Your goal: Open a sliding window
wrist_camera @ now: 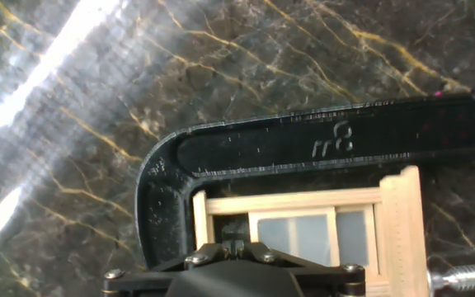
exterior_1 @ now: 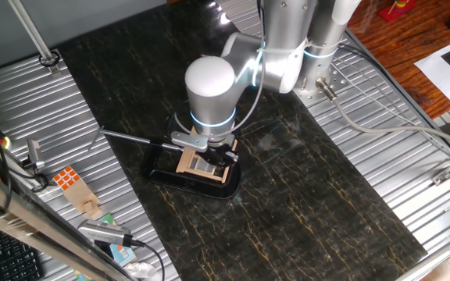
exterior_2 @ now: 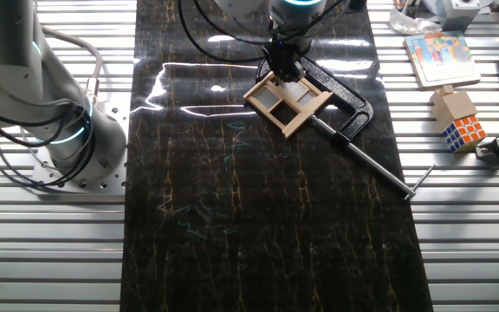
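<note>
The sliding window [exterior_1: 204, 165] is a small tan wooden frame with grey panes, held in a black C-clamp [exterior_1: 166, 174] on the dark marble mat. It also shows in the other fixed view [exterior_2: 288, 102] and the hand view [wrist_camera: 320, 235]. My gripper [exterior_1: 222, 151] stands straight down on the window's far edge [exterior_2: 282, 69]. In the hand view the fingertips [wrist_camera: 234, 242] are pressed together over the dark left opening of the frame. Whether anything thin sits between them is hidden.
The clamp's arm [wrist_camera: 303, 144] curves round the frame, and its screw rod [exterior_2: 378, 166] sticks out across the mat. An orange-and-white tiled cube [exterior_2: 464, 130] with a wooden block, and a picture book [exterior_2: 440, 54], lie on the ribbed metal table. A second arm's base [exterior_2: 63, 130] stands beside the mat.
</note>
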### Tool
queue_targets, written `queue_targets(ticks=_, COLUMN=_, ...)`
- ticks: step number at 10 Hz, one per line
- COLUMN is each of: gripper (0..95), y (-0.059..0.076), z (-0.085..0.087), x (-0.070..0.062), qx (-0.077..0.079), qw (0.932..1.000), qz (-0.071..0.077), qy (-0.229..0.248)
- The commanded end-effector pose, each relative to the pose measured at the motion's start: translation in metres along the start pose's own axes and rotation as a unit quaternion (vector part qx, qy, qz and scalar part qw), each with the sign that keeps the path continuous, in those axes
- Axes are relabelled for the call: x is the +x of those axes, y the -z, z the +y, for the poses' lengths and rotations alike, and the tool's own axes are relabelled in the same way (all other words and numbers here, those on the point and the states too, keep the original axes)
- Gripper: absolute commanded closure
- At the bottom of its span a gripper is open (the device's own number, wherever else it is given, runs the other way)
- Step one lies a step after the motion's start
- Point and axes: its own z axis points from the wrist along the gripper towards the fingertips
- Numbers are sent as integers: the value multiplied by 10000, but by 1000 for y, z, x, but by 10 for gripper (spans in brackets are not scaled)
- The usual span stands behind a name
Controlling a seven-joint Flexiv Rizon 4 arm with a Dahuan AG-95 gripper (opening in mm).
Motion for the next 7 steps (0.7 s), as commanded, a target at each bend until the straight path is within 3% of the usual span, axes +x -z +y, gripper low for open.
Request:
queue_targets(ticks=1, gripper=950, y=4, z=-4, x=1, qx=2, qw=10000, qz=14, qy=55)
queue_targets(ticks=5, gripper=950, y=7, z=-15, x=-1, qx=57, qw=9999, qz=-32, qy=122)
queue_targets(ticks=7, gripper=950, y=10, z=-18, x=-1, qx=9, qw=10000, qz=-14, qy=68)
